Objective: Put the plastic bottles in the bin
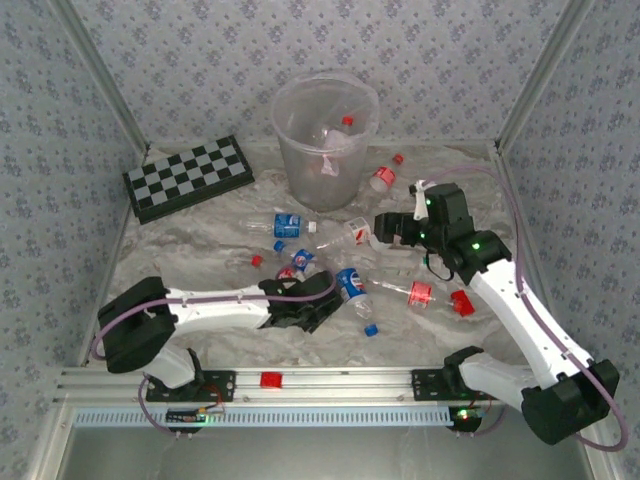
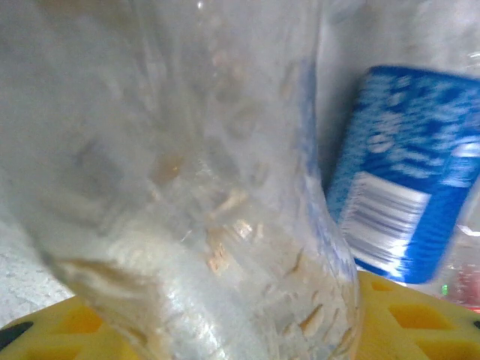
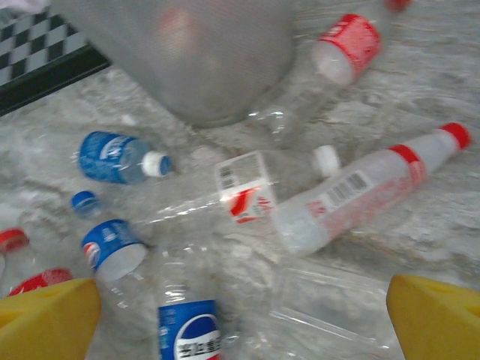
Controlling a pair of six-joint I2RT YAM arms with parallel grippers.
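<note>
Gripping mid-body beats the neck here: left gripper straddles a clear plastic bottle, pinch state unclear. Right gripper spread wide. Tall translucent round bin sits at 12 o'clock.

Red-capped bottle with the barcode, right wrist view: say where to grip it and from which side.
Take the red-capped bottle across its wide labelled mid-body, from above, jaws straddling its long axis. It lies on its side, diagonal, cap toward the upper right; the neck narrows and would likely slip.
</note>
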